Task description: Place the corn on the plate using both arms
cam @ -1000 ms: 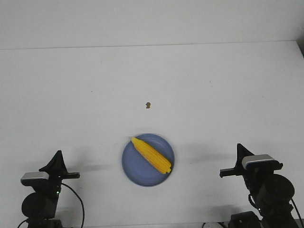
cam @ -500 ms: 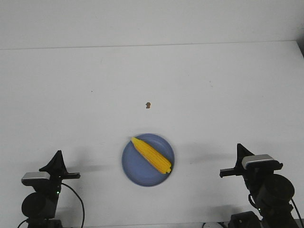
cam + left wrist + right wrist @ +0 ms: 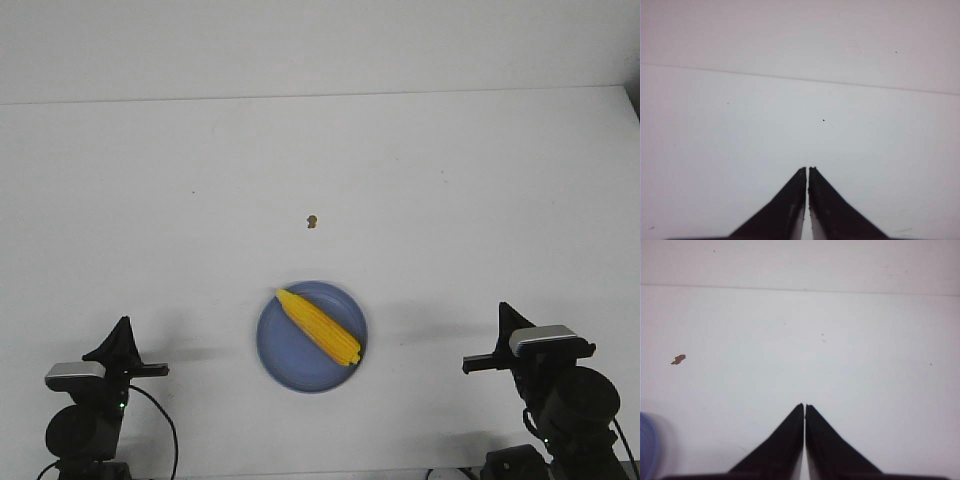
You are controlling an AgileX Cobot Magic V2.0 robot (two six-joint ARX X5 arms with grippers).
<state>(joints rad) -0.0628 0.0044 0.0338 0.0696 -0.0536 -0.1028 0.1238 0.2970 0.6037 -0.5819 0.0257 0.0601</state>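
While parked at the near corners of the white worktop [image 3: 450,180], well apart from the plate on either side: left hand [image 3: 122,328] and right hand [image 3: 504,312], each with pointed black fingers pressed together to a hairline slit and gripping nothing, as seen up close in the left wrist view [image 3: 807,172] and the right wrist view [image 3: 804,409]. Between them, slightly farther out, a round periwinkle-blue plate [image 3: 285,355], with the yellow corn cob [image 3: 319,326] lying diagonally across it, pointed tip toward the far left rim, blunt end near the right rim. Only a sliver of that blue rim [image 3: 646,445] caught in the right wrist view. Beyond the plate, a tiny brown speck [image 3: 312,220] on bare worktop, also visible in the right wrist view [image 3: 678,359].
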